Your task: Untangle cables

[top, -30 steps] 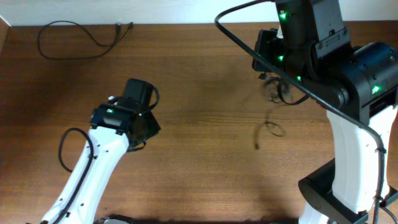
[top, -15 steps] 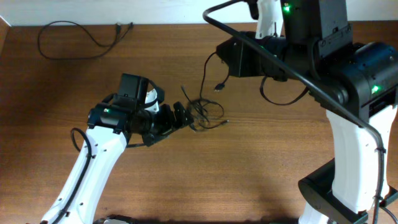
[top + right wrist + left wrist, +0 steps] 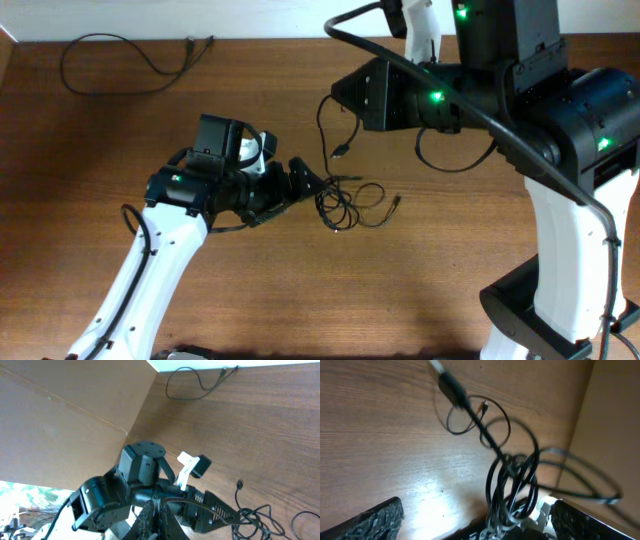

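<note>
**Black cords bunching above mid-table, one strand lifted**

Brown wooden table [image 3: 300,300] is lying under everything. The cable tangle [image 3: 350,200] is hanging in the air over the middle of the table, a little toward the right edge, as a few loose overlapping loops with a small plug end trailing out toward the right edge. The left gripper [image 3: 310,185] is reaching in from the left-edge side, and its fingers [image 3: 375,519] are standing wide apart. In the left wrist view the bunched loops are sitting between those fingers, close to the gripper's body, with nothing clamped.

The right gripper [image 3: 336,98] is hanging above the table on the far-edge side of the tangle, pointing toward the left edge. Its fingers are pressing together on a lifted cord [image 3: 322,125], which is curving down from the tips, its plug dangling just above the tangle. This cord is running on into the tangle.

A separate cable [image 3: 110,65] is lying as one open loop by the far left corner, well apart from the rest, its plug end pointing along the far edge.

Wide bare wood is stretching from the tangle to the near edge, and more is lying between the tangle and the far left corner. The right arm's base is crowding the right edge.
</note>
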You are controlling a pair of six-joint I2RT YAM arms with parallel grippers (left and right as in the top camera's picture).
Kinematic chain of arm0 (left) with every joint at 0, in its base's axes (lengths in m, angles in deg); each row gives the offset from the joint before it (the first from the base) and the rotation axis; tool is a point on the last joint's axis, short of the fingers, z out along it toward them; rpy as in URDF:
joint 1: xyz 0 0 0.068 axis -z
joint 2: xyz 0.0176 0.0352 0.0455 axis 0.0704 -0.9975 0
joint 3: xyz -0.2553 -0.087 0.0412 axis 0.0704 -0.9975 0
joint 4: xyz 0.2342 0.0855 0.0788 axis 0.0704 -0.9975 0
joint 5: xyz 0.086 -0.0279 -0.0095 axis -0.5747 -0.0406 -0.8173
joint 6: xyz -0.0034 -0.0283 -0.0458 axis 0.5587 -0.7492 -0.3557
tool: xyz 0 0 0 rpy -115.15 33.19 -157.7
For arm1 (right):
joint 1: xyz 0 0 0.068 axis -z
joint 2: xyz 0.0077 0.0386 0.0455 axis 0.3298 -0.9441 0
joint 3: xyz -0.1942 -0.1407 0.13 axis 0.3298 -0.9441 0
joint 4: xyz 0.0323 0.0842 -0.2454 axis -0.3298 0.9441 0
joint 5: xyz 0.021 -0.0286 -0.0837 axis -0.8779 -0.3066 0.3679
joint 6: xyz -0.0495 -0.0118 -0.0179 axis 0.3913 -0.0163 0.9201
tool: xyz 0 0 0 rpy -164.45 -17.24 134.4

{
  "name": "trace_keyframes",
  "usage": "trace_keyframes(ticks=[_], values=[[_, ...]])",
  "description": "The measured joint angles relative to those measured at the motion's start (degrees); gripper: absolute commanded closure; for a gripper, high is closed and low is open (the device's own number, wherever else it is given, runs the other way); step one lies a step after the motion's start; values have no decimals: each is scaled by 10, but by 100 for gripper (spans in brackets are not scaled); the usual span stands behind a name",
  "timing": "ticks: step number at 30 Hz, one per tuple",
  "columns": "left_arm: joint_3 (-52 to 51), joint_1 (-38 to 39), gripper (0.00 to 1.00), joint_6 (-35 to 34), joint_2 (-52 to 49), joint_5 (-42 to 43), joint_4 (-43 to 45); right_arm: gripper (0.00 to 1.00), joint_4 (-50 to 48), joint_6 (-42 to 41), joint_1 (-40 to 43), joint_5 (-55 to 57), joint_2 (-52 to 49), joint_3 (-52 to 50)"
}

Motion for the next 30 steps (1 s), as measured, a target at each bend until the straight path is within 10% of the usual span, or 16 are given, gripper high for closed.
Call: trace_keyframes(ticks=[30], values=[[0,26,13,-32,-1,-228,-14,96,-13,-16,0,9,0,0]])
